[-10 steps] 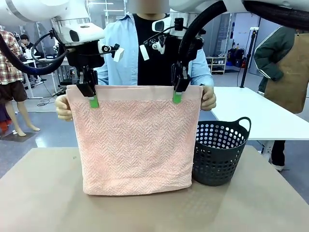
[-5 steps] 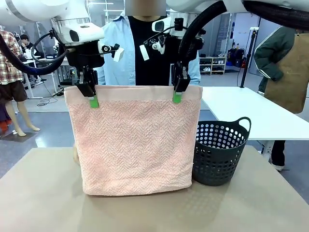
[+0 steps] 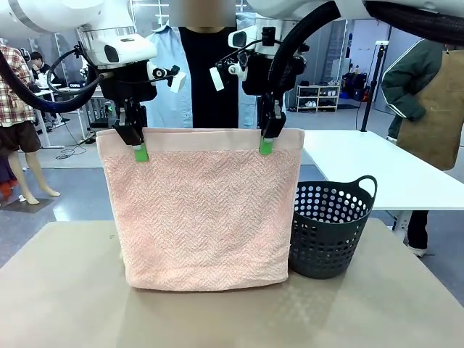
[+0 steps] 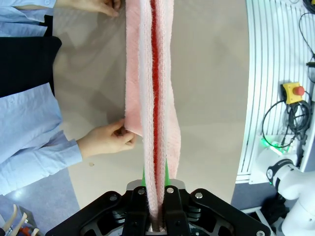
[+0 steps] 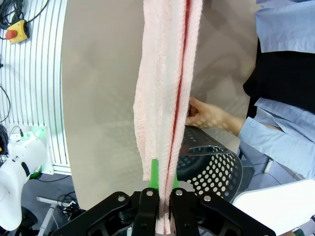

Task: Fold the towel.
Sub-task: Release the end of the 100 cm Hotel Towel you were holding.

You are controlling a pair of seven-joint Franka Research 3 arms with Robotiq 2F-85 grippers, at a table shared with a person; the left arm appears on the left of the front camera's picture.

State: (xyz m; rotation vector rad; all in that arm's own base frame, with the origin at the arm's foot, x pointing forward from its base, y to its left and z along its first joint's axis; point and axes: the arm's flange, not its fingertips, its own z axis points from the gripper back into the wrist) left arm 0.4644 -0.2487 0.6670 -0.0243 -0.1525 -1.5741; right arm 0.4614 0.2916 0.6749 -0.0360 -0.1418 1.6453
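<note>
- Gone from the top corners they held a second ago, the person's hands now sit lower down behind the towel [image 3: 203, 217], which screens them from the front camera.
- From the left wrist, one hand [image 4: 106, 140] pinches the cloth's side edge partway down; a second hand [image 4: 101, 5] is cut off at the picture's top edge.
- From the right wrist, a hand [image 5: 206, 115] touches the towel just above the basket's rim, though its grip is hard to make out.
- Both wrist views show a dark red line running between the hanging layers; what it is cannot be told.
- The left arm [image 3: 109, 43] and right arm [image 3: 304, 29] reach in from above, left jaws and right jaws pointing straight down, each clamped on the smooth top band with a green pad [image 3: 141, 152] on the near face.
- The towel hangs as a flat sheet between them, its lower edge down at the counter [image 3: 65, 290].
- A dark perforated basket [image 3: 330, 232] stands just beside the towel's right edge, its left side tucked behind the cloth.
- A white table [image 3: 377, 167] lies beyond.
</note>
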